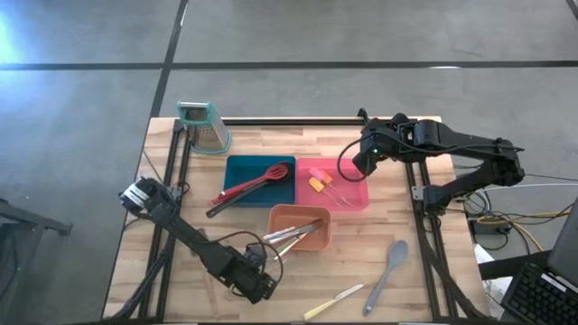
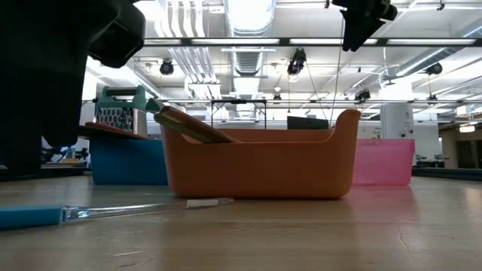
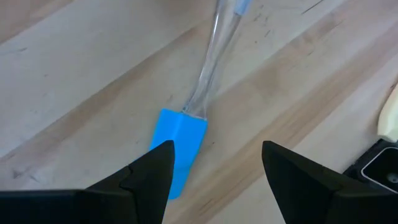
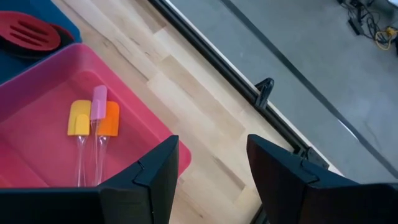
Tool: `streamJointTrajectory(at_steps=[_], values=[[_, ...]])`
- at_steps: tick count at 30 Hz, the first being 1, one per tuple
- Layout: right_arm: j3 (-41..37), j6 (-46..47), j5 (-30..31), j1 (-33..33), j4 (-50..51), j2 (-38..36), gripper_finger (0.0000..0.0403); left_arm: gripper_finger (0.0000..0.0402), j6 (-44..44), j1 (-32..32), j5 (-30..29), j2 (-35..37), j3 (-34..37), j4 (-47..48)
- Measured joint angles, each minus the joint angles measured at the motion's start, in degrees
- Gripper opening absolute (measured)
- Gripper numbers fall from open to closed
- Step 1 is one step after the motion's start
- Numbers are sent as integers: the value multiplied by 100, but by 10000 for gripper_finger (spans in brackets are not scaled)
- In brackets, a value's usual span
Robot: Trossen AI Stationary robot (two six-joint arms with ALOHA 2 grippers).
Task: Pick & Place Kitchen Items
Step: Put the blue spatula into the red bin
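A small spatula with a blue head (image 3: 179, 144) and a clear handle (image 3: 211, 62) lies flat on the wooden table. It also shows near the table's near edge in the low view (image 2: 30, 217). My left gripper (image 3: 214, 165) hangs open just above the blue head, one finger on each side, and touches nothing; it is at the table's near side (image 1: 260, 285). My right gripper (image 4: 211, 168) is open and empty, raised over the far right corner of the pink tray (image 1: 364, 161). Yellow, pink and orange spatulas (image 4: 93, 118) lie in the pink tray (image 4: 37, 87).
The orange tray (image 1: 298, 215) holds metal utensils (image 1: 293, 235), and the blue tray (image 1: 237, 167) holds red and black spoons (image 1: 257, 181). A grey spoon (image 1: 388, 271) and a pale-handled knife (image 1: 334, 301) lie near the table's near edge. A box grater (image 1: 203, 125) stands at the far left.
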State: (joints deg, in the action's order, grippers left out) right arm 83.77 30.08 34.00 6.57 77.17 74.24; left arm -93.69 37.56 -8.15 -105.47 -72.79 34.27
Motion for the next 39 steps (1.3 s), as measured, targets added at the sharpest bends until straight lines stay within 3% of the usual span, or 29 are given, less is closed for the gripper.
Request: streamJointTrajectory(at_steps=[29,39], values=[[0,-32,-4,24,-22,0,187,246,87,31,449,-574,158,-494],[0,-50,-36,69,-31,2,187,245,133,39,302,-328,144,-470]])
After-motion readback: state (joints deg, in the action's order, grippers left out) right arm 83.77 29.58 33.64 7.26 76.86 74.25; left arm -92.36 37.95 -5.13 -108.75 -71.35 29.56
